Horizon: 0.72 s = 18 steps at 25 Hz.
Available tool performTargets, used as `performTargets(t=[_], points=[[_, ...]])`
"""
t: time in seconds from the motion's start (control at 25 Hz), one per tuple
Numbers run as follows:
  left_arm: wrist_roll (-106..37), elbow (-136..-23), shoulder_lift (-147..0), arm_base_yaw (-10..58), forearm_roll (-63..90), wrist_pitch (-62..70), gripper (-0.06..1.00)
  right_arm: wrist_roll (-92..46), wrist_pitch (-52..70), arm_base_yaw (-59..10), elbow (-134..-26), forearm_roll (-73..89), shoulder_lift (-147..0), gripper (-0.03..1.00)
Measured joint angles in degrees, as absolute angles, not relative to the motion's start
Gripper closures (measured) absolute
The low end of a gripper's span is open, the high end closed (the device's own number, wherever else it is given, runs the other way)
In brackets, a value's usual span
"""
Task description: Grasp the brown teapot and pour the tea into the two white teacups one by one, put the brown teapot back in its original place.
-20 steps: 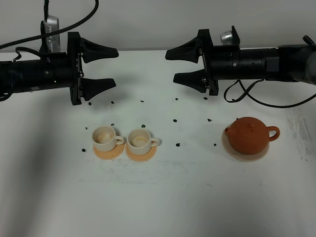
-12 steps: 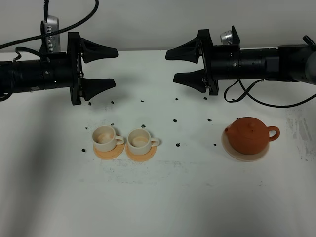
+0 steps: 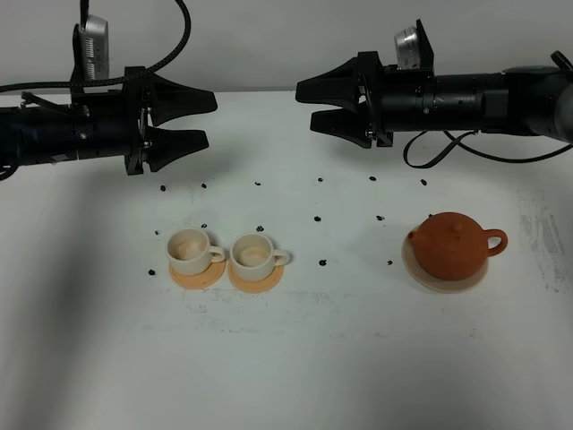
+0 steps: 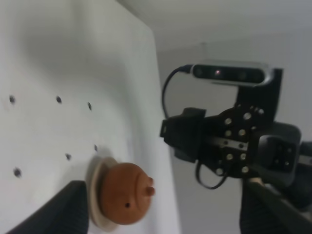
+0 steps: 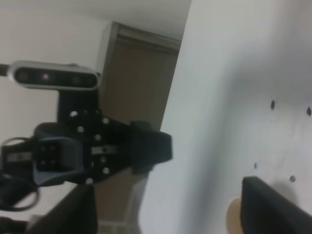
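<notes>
With the left gripper (image 3: 210, 118) and right gripper (image 3: 304, 105) both wide apart and empty, the right one should descend toward 4 o'clock, where the brown teapot (image 3: 450, 245) sits on its beige saucer (image 3: 445, 284), and clamp the handle at the pot's 3 o'clock squarely.

On the table (image 3: 295, 358), the teapot (image 3: 452, 244) sits on a disc (image 3: 448, 286) at the right, spout pointing left and handle right. It is well apart from the 2 teacups at the left, which stand just beside each other: the left teacup (image 3: 188, 250) on 1 coaster (image 3: 199, 279), the right teacup (image 3: 252, 255) on another coaster (image 3: 260, 285). Small specks (image 3: 317, 219) lie between and behind them, and over the far part of the table the left gripper (image 3: 211, 116) hangs behind the teacups, facing the right gripper (image 3: 304, 104) across the middle.
</notes>
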<state>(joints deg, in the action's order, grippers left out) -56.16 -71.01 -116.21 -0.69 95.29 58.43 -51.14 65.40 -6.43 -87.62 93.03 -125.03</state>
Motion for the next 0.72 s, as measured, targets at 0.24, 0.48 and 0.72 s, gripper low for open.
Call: performTargets(t=[0.24, 0.48, 0.72], points=[[-57.09, -71.07, -107.56, 0.27, 80.28, 47.76, 0.43, -50.32, 55.37, -6.43, -88.70, 78.73, -118.61, 0.38], [-51.59, -71.07, -98.29, 3.79, 59.57, 37.66, 0.46, -45.99, 45.61, -7.38, -88.70, 62.81, -110.82, 0.38], [-43.71, -71.07, -91.64, 6.64, 45.58, 34.52, 0.46, -43.90, 41.88, -8.15, -87.08, 55.17, -103.83, 0.41]])
